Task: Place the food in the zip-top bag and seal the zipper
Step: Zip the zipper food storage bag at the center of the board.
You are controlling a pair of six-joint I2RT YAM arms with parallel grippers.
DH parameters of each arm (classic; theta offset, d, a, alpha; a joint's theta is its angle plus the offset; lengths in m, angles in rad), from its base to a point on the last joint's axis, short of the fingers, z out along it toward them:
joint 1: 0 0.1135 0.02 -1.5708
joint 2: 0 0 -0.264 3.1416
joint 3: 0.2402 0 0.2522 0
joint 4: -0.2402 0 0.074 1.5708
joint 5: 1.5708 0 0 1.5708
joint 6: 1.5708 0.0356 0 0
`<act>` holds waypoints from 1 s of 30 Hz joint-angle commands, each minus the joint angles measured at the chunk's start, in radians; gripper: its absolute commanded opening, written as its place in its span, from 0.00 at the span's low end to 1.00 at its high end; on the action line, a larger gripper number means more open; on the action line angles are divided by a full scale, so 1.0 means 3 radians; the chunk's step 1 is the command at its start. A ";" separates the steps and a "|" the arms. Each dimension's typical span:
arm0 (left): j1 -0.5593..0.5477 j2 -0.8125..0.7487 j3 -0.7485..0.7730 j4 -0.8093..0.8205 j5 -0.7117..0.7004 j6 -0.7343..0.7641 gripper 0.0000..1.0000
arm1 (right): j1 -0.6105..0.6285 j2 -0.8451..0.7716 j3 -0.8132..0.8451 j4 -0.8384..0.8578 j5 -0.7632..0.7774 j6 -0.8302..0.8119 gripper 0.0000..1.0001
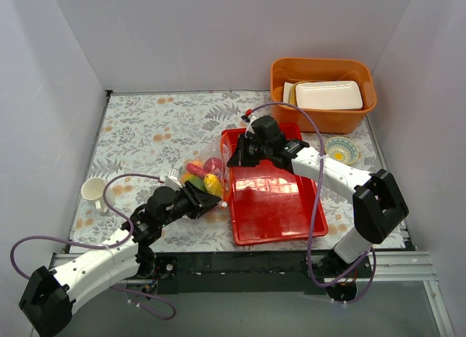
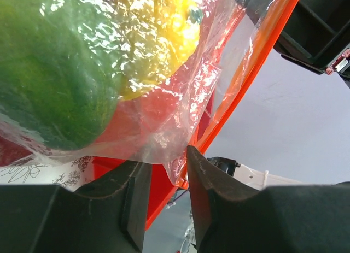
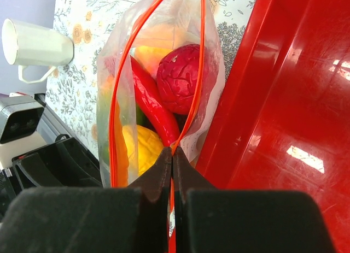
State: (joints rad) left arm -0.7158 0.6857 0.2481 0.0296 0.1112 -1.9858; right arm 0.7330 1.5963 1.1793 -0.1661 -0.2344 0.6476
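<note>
Two grippers on the bag, zipper mostly unmated.
Zip-top bag [image 1: 202, 174] sits mid-bench, slightly toward the near edge, against the left wall of the red tray [image 3: 284, 100]; I see no food [image 3: 179, 78] outside the bag. My right gripper [image 3: 172, 154] is pressed together on the zipper [image 3: 192, 72] at the end toward the far edge; beyond the pinch the two strips spread wide. Left gripper [image 2: 169, 165] at the bag's near end: narrow gap, film hanging into it, can't tell if it bites. Risks, my read: if left has no real hold, the bag drags along when right slides; red pieces bulging just under the mouth could keep the strips from mating; film may snag the tray wall.
</note>
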 commanded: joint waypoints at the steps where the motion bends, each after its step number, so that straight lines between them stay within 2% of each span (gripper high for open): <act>1: -0.0012 0.0015 -0.0035 0.0126 -0.0038 -0.0028 0.29 | -0.0015 -0.0116 -0.0030 0.0053 -0.0037 -0.0001 0.01; 7: -0.0012 -0.0010 -0.0045 0.0106 -0.0079 -0.0043 0.20 | -0.0020 -0.0116 -0.0035 0.0042 -0.0021 -0.0006 0.01; 16: -0.0012 -0.0092 -0.0040 0.0019 -0.0135 -0.0054 0.00 | -0.0015 -0.0111 -0.0055 0.0027 -0.0027 -0.0021 0.01; 20: -0.0012 -0.0118 -0.0040 0.0004 -0.0156 -0.0048 0.00 | -0.0015 -0.0136 -0.0055 0.0027 -0.0026 -0.0031 0.01; 23: -0.0012 -0.0143 -0.0030 -0.0007 -0.0192 -0.0023 0.00 | -0.0015 -0.0156 -0.0060 0.0002 -0.0011 -0.0047 0.16; 24: -0.0012 -0.0148 -0.0019 -0.0027 -0.0202 -0.0013 0.00 | -0.0015 -0.0177 -0.0060 -0.0029 0.0009 -0.0052 0.29; 26: -0.0012 -0.0169 0.0001 -0.0057 -0.0238 0.0008 0.00 | -0.0015 -0.0268 -0.0065 -0.0121 0.0111 -0.0062 0.39; 27: -0.0007 -0.0179 0.0001 -0.0063 -0.0243 0.0018 0.00 | -0.0015 -0.0315 -0.0081 -0.0136 0.0162 -0.0067 0.48; 30: -0.0007 -0.0204 0.0001 -0.0068 -0.0263 0.0028 0.00 | -0.0015 -0.0534 -0.0157 -0.0228 0.0377 -0.0057 0.59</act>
State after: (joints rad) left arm -0.7158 0.6476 0.2401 0.0105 0.0662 -1.9938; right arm 0.7330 1.5558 1.1526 -0.2008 -0.2039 0.6411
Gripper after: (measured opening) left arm 0.010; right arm 0.531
